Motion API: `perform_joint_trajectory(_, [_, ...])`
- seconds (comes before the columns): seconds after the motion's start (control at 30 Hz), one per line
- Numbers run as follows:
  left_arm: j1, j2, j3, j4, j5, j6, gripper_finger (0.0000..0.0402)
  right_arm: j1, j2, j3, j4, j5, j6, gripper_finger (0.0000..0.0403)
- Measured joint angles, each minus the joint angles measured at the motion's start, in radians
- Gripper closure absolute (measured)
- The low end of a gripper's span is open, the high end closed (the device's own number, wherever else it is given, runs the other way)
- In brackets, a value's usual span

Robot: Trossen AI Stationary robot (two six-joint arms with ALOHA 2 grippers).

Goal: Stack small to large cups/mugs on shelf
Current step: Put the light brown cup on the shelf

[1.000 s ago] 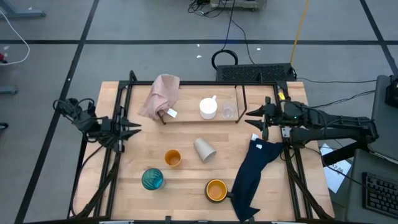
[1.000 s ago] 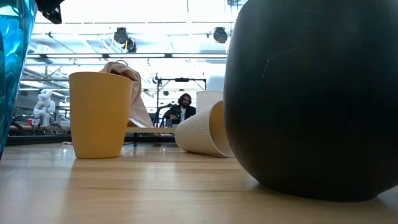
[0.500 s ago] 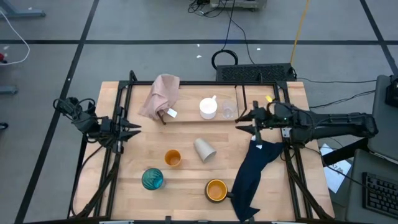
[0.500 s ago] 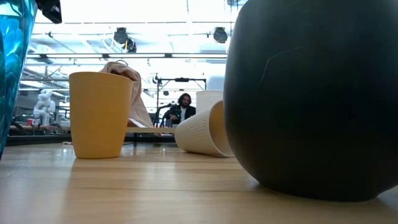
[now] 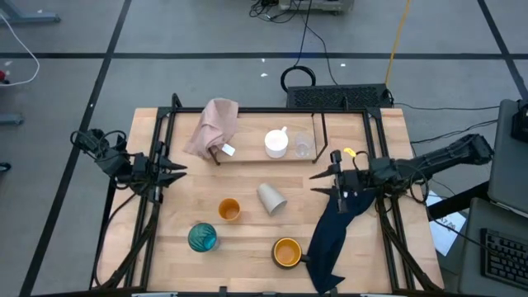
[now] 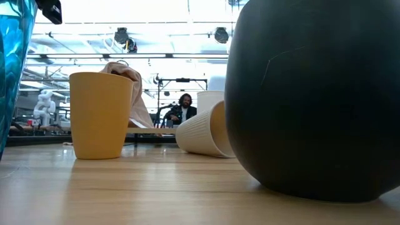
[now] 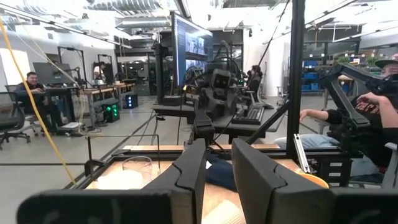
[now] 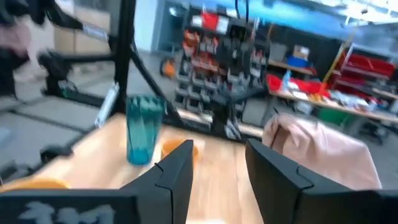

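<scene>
1. While the right claw [image 5: 323,180] hangs over the middle-right of the surface [image 5: 247,239], fingers spread a little with nothing between them, the risk sits directly beneath it: the limp navy cloth [image 5: 334,227] could snag a finger on any low sweep.
2. Left claw [image 5: 177,173] waits at the left edge, fingers a little apart as well, empty.
3. Lying on its side mid-surface, the ribbed beige cup [image 5: 271,198] looks set to roll away if nudged instead of pinched.
4. On the black-framed wooden shelf [image 5: 322,124] at the far side stand the glossy white mug [image 5: 276,143] and the tiny clear cup [image 5: 303,147]; transparent and light, that one could tip easily.
5. Pink cloth [image 5: 214,125] drapes over the shelf's left end, crowding stacking room.
6. Near side: smooth small orange cup [image 5: 228,209], faceted teal glass [image 5: 202,238], and the wider orange-yellow mug [image 5: 286,252] just beside the navy cloth, so a reach there may drag fabric along.
</scene>
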Motion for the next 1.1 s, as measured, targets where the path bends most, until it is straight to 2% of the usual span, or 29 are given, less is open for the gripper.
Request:
perform_joint_trajectory(0.4, [0.000, 0.000, 0.001, 0.002, -0.003, -0.023, 0.0321, 0.173, 0.170, -0.001, 0.177, 0.280, -0.170, 0.0264])
perform_joint_trajectory(0.57, [0.000, 0.000, 0.001, 0.002, -0.001, -0.027, 0.0321, 0.187, 0.251, -0.001, 0.188, 0.352, -0.181, 0.0264])
perform_joint_trajectory(0.67, [0.000, 0.000, 0.001, 0.002, 0.000, -0.027, 0.0321, 0.186, 0.297, 0.003, 0.185, 0.358, -0.180, 0.0264])
perform_joint_trajectory(0.87, [0.000, 0.000, 0.001, 0.002, 0.000, -0.030, 0.0321, 0.184, 0.409, 0.103, 0.064, 0.364, -0.181, 0.0264])
perform_joint_trajectory(1.03, [0.000, 0.000, 0.001, 0.002, 0.000, -0.037, 0.0321, 0.184, 0.482, 0.220, -0.157, 0.483, -0.166, 0.0263])
perform_joint_trajectory(1.1, [0.000, 0.000, 0.001, 0.000, 0.000, -0.037, 0.0321, 0.183, 0.496, 0.235, -0.179, 0.504, -0.166, 0.0263])
